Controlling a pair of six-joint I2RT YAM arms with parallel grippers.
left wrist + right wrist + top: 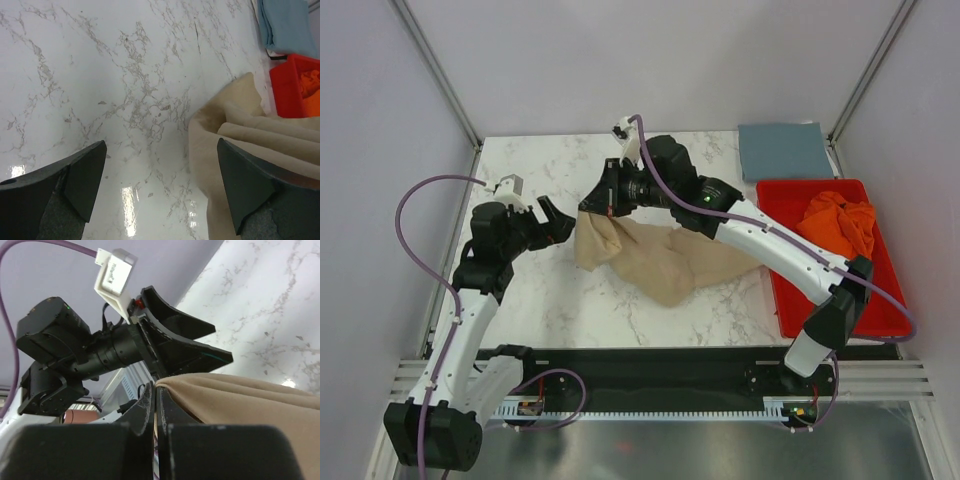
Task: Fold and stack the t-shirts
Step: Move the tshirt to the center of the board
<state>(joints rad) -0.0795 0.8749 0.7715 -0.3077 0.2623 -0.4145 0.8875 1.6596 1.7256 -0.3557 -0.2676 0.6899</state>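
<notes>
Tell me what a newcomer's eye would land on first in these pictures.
The tan t-shirt sprawled mid-table stands out first, one edge pinched in the shut right tool, with the open left tool just to its left. Next comes the red tray on the right, holding a crumpled orange t-shirt, and the folded blue-grey t-shirt behind it at the far right corner.
</notes>
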